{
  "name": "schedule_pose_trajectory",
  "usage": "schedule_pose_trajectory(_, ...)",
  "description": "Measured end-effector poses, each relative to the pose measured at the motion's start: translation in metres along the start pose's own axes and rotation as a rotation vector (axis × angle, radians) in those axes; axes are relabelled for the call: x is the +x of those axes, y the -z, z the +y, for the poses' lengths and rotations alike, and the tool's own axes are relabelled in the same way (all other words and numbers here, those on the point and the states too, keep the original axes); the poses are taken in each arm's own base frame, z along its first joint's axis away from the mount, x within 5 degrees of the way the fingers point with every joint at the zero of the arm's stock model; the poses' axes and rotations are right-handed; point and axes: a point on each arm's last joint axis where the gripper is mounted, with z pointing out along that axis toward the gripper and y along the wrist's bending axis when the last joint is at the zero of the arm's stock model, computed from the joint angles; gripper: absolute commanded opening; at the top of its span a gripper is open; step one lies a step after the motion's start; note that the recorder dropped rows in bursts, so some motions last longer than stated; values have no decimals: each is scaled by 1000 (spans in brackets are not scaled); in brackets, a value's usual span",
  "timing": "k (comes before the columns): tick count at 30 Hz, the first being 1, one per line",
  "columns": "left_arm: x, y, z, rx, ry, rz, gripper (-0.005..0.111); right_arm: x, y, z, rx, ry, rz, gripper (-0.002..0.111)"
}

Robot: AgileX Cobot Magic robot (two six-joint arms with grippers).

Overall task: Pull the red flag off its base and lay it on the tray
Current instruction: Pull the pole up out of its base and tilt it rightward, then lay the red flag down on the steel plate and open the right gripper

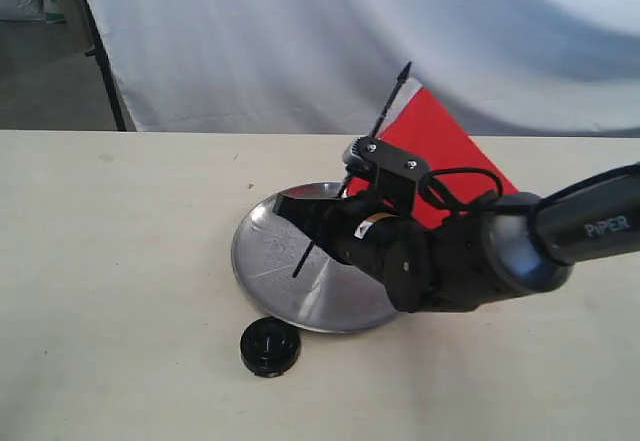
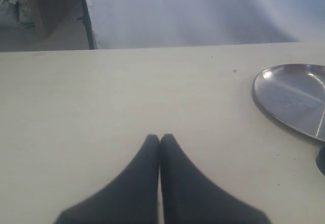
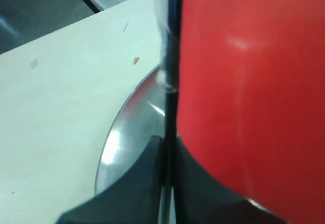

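Observation:
The red flag (image 1: 440, 151) is held tilted above the silver tray (image 1: 265, 261). Its thin black pole runs from a pointed tip at the upper right down to a lower end that hangs over the tray. My right gripper (image 1: 335, 219) is shut on the pole; the right wrist view shows the pole (image 3: 171, 82) pinched between the dark fingers, the red cloth (image 3: 254, 82) and the tray (image 3: 127, 132) beneath. The round black base (image 1: 269, 346) sits apart on the table, just in front of the tray. My left gripper (image 2: 160, 138) is shut on nothing over bare table, with the tray (image 2: 292, 99) off to one side.
The table is pale beige. A white cloth backdrop (image 1: 350, 31) hangs behind its far edge, with a dark stand leg (image 1: 105, 71) at the back left. The right arm (image 1: 560, 231) reaches in from the right side.

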Motion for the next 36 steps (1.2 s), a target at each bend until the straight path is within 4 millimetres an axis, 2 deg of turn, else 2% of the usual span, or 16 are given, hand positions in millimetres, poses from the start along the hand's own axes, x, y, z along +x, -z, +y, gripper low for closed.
schedule_pose_trajectory(3,0,0,0,0,0,0,0,3,-15,6,-3,4,50,0)
schedule_pose_trajectory(10,0,0,0,0,0,0,0,16,-45,2,36,-43,113,1)
schedule_pose_trajectory(13,0,0,0,0,0,0,0,27,-52,-6,68,-51,160,16)
schedule_pose_trajectory(16,0,0,0,0,0,0,0,30,-54,-8,76,-46,176,41)
schedule_pose_trajectory(18,0,0,0,0,0,0,0,30,-54,-8,74,-43,174,52)
schedule_pose_trajectory(20,0,0,0,0,0,0,0,28,-54,-6,68,-37,169,56)
schedule_pose_trajectory(29,0,0,0,0,0,0,0,24,-48,-1,59,-27,203,56)
schedule_pose_trajectory(32,0,0,0,0,0,0,0,18,-37,7,43,17,252,56)
schedule_pose_trajectory(36,0,0,0,0,0,0,0,-12,-6,30,-35,114,261,56)
